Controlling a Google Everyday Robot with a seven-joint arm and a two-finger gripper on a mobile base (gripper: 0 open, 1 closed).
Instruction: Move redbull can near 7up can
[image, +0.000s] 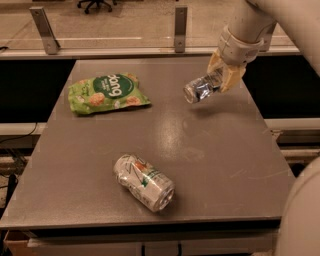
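Observation:
The redbull can, slim and silver with a shiny top, is held tilted on its side above the grey table at the back right. My gripper is shut on its far end, with tan fingers on either side. The 7up can, stout, silver-white with green and red-orange marks and slightly dented, lies on its side near the table's front middle, well apart from the gripper.
A green snack bag lies flat at the back left. A rail with two metal posts runs behind the table. My white arm fills the upper right, and part of my body covers the lower right corner.

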